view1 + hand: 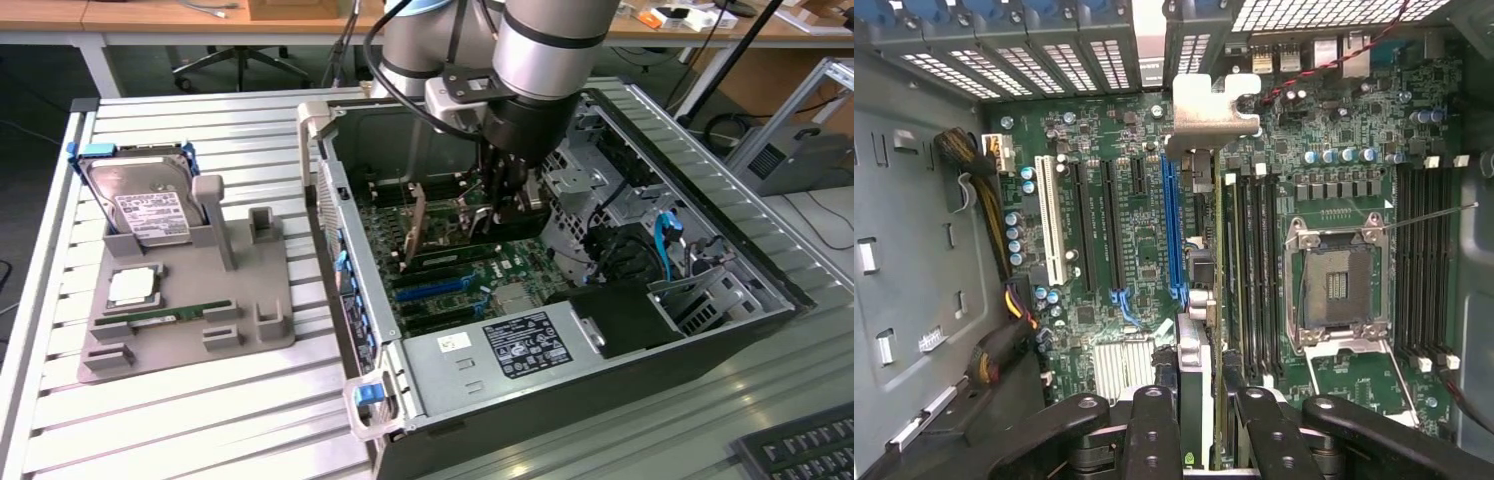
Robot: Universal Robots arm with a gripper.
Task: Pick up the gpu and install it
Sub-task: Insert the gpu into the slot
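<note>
We see the gpu (1199,260) edge-on in the wrist view, pinched between the gripper (1199,425) fingers (1152,430), its silver end bracket (1212,112) reaching toward the case's rear slot openings. The card hangs inside the open computer case (350,190), over the motherboard (1134,240), roughly in line with the blue expansion slot (1172,235) and just beside the RAM slots (1249,270). We cannot tell whether its lower edge already touches a slot.

In the exterior view the arm (541,60) reaches down into the case from above, and the gripper (514,205) sits deep among the boards.

To our judgement the step in hand is seating the card. Doing it well means keeping the card upright and parallel to the slot, with the bracket lined up with its rear opening, then pressing straight down without twisting.

Outside the case, on the slatted tabletop (187,420), a grey fixture (234,300) carries a hard drive (144,205) and a RAM stick (167,317)
</note>
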